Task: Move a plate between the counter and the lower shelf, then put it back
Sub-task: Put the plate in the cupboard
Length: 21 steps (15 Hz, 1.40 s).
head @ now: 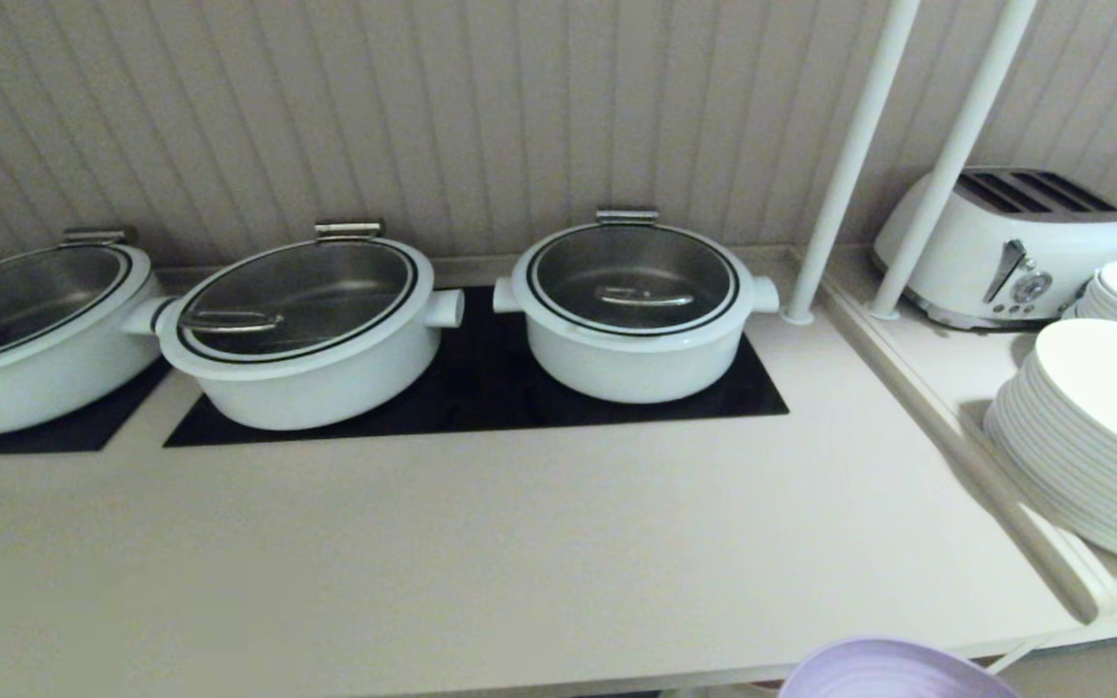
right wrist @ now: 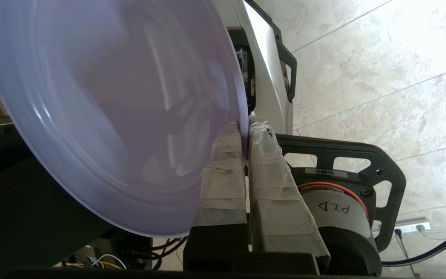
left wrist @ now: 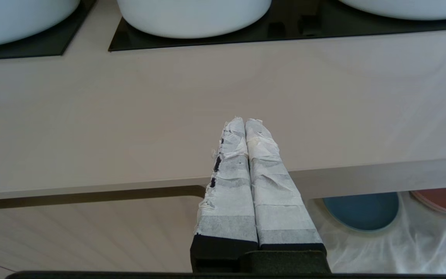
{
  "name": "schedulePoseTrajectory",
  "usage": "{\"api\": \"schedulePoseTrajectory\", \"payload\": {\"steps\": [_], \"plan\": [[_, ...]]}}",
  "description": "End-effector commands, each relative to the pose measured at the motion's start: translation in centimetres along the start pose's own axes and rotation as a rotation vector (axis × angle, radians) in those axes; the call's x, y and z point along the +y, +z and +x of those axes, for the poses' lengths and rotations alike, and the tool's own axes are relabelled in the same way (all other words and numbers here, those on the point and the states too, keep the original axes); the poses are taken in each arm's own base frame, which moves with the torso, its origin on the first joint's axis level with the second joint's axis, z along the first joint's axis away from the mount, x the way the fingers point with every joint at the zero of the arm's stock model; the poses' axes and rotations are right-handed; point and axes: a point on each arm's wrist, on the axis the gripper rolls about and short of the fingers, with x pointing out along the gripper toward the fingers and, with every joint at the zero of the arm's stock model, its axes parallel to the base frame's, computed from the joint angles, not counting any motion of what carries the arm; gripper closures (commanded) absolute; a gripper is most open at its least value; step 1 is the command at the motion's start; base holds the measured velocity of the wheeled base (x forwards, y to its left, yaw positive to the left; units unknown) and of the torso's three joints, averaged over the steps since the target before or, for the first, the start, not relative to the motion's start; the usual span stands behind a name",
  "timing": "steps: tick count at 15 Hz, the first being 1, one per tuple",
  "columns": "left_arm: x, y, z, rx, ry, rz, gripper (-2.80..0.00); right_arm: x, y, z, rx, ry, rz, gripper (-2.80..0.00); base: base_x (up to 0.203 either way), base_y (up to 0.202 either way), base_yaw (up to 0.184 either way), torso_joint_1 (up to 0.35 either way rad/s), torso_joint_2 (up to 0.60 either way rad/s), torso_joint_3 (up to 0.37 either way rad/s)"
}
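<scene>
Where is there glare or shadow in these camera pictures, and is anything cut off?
Head view: even, dim light; the plate is cut off at the bottom edge. Left wrist view: a dark shadow band under the counter edge. Right wrist view: bright streaks of glare on the plate, gripped at its rim by the right hand; the floor at top right washes out.

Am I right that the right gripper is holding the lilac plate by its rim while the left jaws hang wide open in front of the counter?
Not quite. The right gripper does pinch the lilac plate by its rim, but the left gripper has its jaws shut, taped tips pressed together, as the left wrist view shows. It does sit in front of the counter.
</scene>
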Motion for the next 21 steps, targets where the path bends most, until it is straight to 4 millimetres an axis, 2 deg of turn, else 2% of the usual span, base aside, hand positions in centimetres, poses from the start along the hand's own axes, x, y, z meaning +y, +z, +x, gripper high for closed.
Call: {"api": "schedulePoseTrajectory", "payload": {"steps": [1,21], "plan": [[0.0,-0.01,0.0,0.0,0.0,0.0,0.0,-0.02,-0.04,0.06,0.008,0.0,0.002,0.0,0.0,0.0,0.0,0.0,0.0,0.0],[0.0,-0.01,0.0,0.0,0.0,0.0,0.0,0.1,0.05,-0.06,0.003,0.031,-0.003,0.0,0.0,0.0,0.0,0.0,0.0,0.0]]}}
